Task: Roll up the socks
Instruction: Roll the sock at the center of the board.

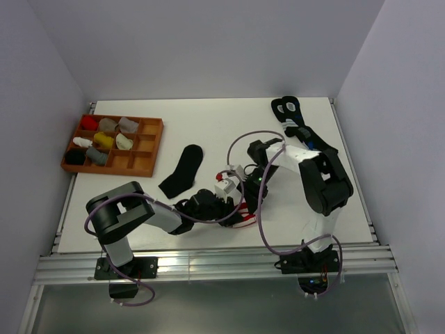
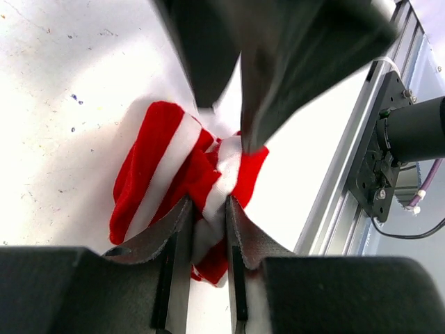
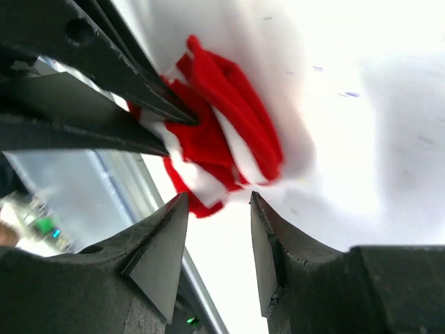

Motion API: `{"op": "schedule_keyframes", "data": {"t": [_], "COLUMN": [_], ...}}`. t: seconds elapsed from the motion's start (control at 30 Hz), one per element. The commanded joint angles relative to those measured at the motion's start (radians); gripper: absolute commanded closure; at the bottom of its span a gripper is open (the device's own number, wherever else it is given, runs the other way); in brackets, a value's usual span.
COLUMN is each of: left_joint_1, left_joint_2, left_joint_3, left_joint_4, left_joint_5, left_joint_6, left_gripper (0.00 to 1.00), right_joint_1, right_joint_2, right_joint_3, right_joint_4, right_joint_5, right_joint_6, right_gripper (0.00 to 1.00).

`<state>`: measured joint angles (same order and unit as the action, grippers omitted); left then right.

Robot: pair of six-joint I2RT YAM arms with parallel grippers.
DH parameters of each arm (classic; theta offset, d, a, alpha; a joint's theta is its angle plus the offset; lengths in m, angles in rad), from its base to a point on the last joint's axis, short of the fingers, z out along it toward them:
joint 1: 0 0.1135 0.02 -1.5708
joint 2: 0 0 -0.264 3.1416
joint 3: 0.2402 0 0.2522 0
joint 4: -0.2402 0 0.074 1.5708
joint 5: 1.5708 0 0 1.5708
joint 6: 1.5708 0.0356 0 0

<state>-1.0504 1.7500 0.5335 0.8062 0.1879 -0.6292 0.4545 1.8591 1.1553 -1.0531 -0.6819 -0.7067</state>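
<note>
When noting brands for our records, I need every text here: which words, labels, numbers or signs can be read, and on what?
None: no word, number or label can be read in any view.
Striped sock: red and white bands only.
Black sock: plain.
Dark socks: white rings and blue marks, too small to tell if lettered.
Tray: no label visible.

White table point(image 1: 208, 118) with black sock point(image 1: 182, 170), striped sock point(image 2: 163, 170), orange tray point(image 1: 157, 147), dark patterned socks point(image 1: 286, 108).
</note>
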Motion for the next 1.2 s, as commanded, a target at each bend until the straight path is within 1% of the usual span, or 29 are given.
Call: {"op": "schedule_keyframes", "data": {"t": [0.0,0.13,0.3,0.47,0.5,0.6,0.7,0.8,0.9,1.03,1.17], "left_joint_1": [0.000,0.027,0.061,0.125,0.131,0.153,0.187,0.204,0.217,0.239,0.250], "left_joint_2": [0.043,0.048,0.052,0.072,0.074,0.075,0.088,0.108,0.135,0.183,0.204], "left_joint_3": [-0.032,-0.026,-0.004,0.040,0.052,0.100,0.132,0.177,0.218,0.270,0.307], "left_joint_4": [-0.205,-0.254,-0.331,-0.410,-0.462,-0.537,-0.576,-0.653,-0.719,-0.792,-0.840], "left_joint_5": [0.024,0.051,0.093,0.235,0.245,0.289,0.361,0.395,0.418,0.444,0.450], "left_joint_6": [0.002,-0.013,-0.038,-0.043,-0.035,-0.027,-0.026,-0.014,-0.015,-0.007,-0.003], "left_gripper": [1.00,1.00,1.00,1.00,1.00,1.00,1.00,1.00,1.00,1.00,1.00], "right_joint_1": [-0.042,-0.085,-0.125,-0.143,-0.142,-0.142,-0.142,-0.135,-0.111,-0.042,0.073], "right_joint_2": [-0.086,-0.156,-0.262,-0.406,-0.428,-0.506,-0.552,-0.592,-0.639,-0.676,-0.709], "right_joint_3": [-0.017,-0.058,-0.137,-0.241,-0.256,-0.318,-0.353,-0.379,-0.407,-0.443,-0.491], "right_joint_4": [0.064,0.079,0.169,0.258,0.272,0.334,0.337,0.329,0.341,0.375,0.465], "right_joint_5": [0.004,-0.004,0.024,0.027,0.021,0.021,-0.007,-0.025,-0.028,-0.002,0.088], "right_joint_6": [-0.013,-0.027,-0.053,-0.115,-0.126,-0.151,-0.206,-0.264,-0.300,-0.283,-0.238], "right_gripper": [0.51,0.50,0.51,0.50,0.50,0.49,0.49,0.49,0.48,0.47,0.46]}}
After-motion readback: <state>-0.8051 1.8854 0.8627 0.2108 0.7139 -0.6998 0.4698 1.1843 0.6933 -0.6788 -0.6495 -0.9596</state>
